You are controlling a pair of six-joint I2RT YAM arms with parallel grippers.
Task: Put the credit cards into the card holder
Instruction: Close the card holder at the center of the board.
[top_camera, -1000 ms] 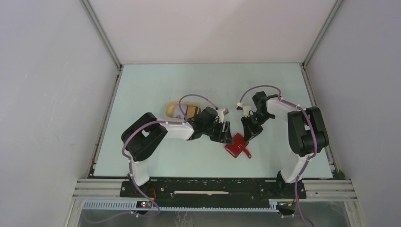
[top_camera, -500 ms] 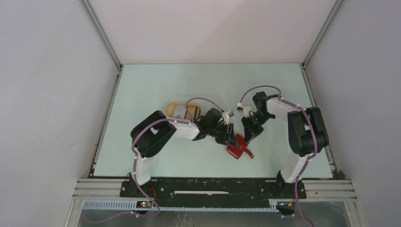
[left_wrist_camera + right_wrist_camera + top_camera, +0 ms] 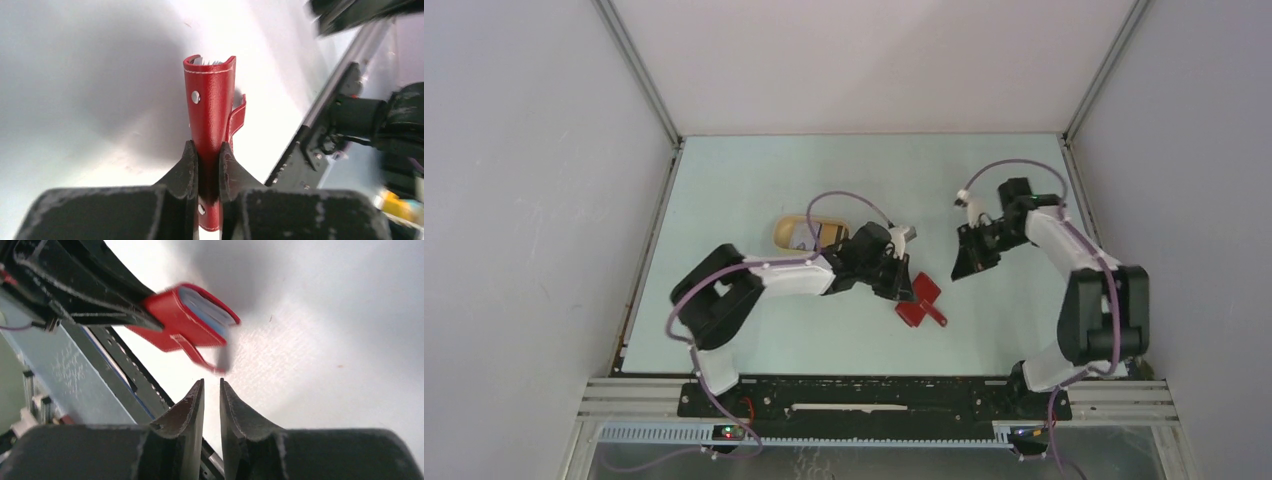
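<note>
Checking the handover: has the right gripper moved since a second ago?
Yes. The right gripper has drawn back rightward, farther from the dish, leaving the holder in the left gripper.

Left fingers [image 3: 187, 165] clamped the card holder [image 3: 212, 105]; right arm [image 3: 1052, 230] pulled away.

Pale green table [image 3: 754, 170], white walls [image 3: 874, 60] around, aluminium corner posts [image 3: 639, 68].

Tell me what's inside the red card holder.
Between the red covers of the card holder, folded and clamped in the left gripper, pale blue layered edges show. Whether they are pockets or cards, the covers hide.
</note>
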